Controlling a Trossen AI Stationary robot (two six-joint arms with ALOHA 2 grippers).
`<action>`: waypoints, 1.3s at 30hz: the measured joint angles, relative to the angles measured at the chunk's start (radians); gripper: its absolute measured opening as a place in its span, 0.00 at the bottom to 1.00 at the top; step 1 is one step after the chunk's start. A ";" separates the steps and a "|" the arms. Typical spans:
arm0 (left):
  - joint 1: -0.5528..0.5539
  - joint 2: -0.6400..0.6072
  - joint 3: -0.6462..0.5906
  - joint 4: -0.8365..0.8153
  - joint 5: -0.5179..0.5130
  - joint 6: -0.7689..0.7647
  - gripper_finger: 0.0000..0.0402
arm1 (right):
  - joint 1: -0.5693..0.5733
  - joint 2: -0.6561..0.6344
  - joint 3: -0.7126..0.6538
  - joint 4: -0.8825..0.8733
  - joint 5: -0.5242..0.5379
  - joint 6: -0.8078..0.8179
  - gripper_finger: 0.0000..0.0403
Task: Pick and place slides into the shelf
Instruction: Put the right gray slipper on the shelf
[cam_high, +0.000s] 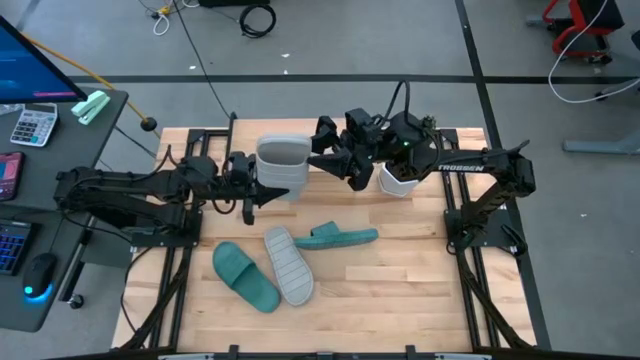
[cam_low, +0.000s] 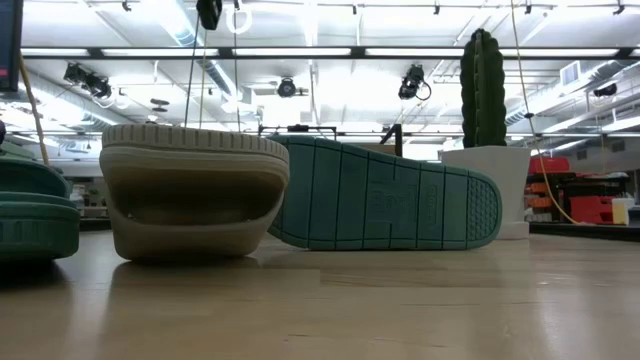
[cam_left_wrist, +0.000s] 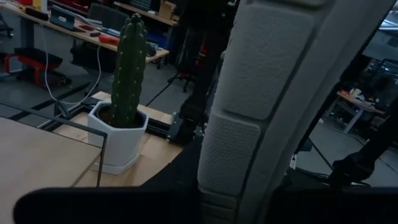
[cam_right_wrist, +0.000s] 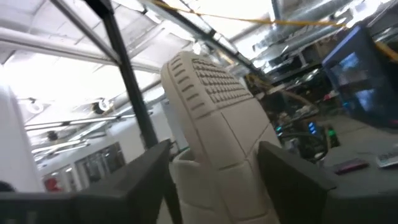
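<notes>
The left gripper (cam_high: 262, 190) is pinching the pale grey-white rubber slide (cam_high: 283, 163). The right gripper (cam_high: 322, 155), fingers spread, is letting go and should back off slowly.

a grey floor (cam_high: 350, 60) crossed by dark tape lines surrounds the slatted wooden table (cam_high: 400, 290). cables trail across it. a dark desk (cam_high: 60, 160) beside the table carries a calculator (cam_high: 30, 125), a keyboard and a mouse (cam_high: 38, 270). a potted cactus (cam_low: 485, 90) stands at the table's far edge. long strip lights (cam_low: 400, 52) line the ceiling.
</notes>
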 joint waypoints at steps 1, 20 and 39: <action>0.000 0.000 0.000 0.001 0.000 0.001 0.18 | -0.001 -0.003 0.000 -0.008 -0.011 0.006 0.67; 0.077 -0.080 -0.001 -0.022 -0.019 -0.018 0.16 | -0.010 -0.232 0.000 -0.458 0.040 -0.286 0.81; 0.402 -0.156 0.000 -0.416 0.026 -0.544 0.20 | -0.009 -0.321 0.000 -0.699 0.127 -0.396 0.77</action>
